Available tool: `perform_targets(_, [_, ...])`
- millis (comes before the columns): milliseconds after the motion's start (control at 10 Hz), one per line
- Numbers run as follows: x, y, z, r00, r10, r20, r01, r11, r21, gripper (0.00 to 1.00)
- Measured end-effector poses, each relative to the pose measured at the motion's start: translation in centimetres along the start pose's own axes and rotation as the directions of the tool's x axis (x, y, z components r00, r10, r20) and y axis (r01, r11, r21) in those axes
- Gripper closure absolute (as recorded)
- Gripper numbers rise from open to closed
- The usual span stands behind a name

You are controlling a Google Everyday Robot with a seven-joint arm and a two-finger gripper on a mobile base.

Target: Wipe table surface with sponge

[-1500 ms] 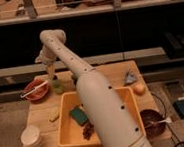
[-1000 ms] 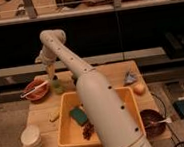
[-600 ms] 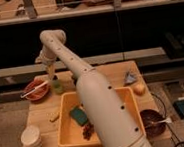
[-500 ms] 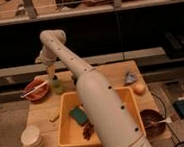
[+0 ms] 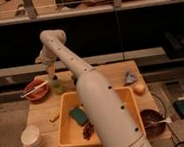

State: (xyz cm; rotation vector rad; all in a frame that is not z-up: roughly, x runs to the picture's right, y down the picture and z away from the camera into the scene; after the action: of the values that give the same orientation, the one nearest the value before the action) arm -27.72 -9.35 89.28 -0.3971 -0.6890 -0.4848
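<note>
Sponge (image 5: 79, 115), flat in the yellow tub (image 5: 76, 142) by the front edge, looks light and squashy, best pinched across its width, while the gripper (image 5: 51, 73) hangs near the back-left corner, spread or not I cannot tell.

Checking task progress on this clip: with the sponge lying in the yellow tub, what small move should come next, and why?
Probably bring the gripper toward the yellow tub and lower it over the sponge. The sponge lies in the tub, ungrasped, while the gripper hangs near the red bowl at the far left of the table surface.
</note>
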Motion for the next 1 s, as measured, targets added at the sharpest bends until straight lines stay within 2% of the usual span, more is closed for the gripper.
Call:
perform_targets(800, [0.0, 0.0, 0.0, 1.0, 0.001, 0.0, -0.001, 1.0, 0.001, 0.2])
perform_targets(900, [0.2, 0.0, -0.4, 1.0, 0.011, 0.0, -0.011, 1.0, -0.006, 0.2])
perform_targets(1000, [0.0, -0.2, -1.0, 0.999, 0.026, -0.026, -0.026, 0.999, -0.026, 0.2])
